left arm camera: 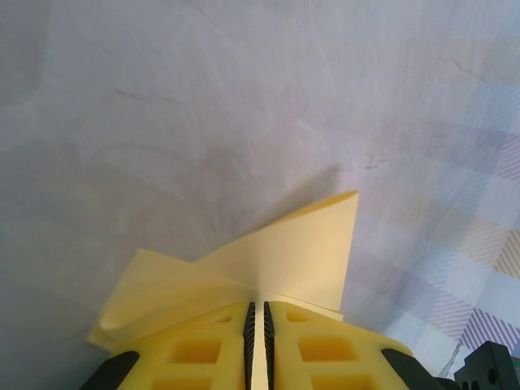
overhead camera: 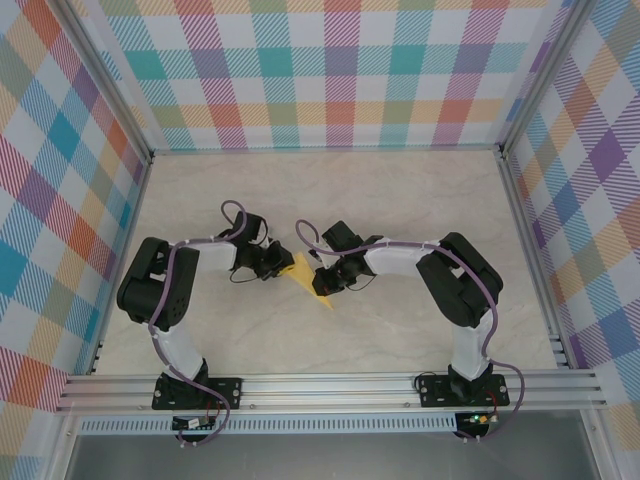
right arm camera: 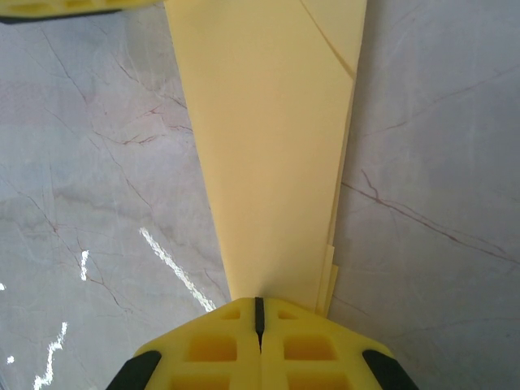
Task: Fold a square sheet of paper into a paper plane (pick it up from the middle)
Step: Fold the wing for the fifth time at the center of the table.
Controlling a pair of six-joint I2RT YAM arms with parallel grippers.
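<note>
The square sheet of paper (overhead camera: 303, 268) is yellow and folded into a layered, tapering shape, and it lies mid-table between both arms. My left gripper (overhead camera: 283, 265) is slightly open over one edge of it; in the left wrist view a thin strip of the paper (left arm camera: 284, 260) runs between the fingers of that gripper (left arm camera: 258, 307) and fans out beyond them. My right gripper (overhead camera: 322, 284) is shut. In the right wrist view its closed tips (right arm camera: 260, 302) sit on the narrow end of the paper (right arm camera: 268, 162), which lies flat on the table.
The marble-patterned tabletop (overhead camera: 400, 190) has free room all around the arms. Aluminium rails (overhead camera: 525, 240) and checkered walls (overhead camera: 320, 70) enclose it. A yellow finger of the left gripper (right arm camera: 57, 6) shows at the top left of the right wrist view.
</note>
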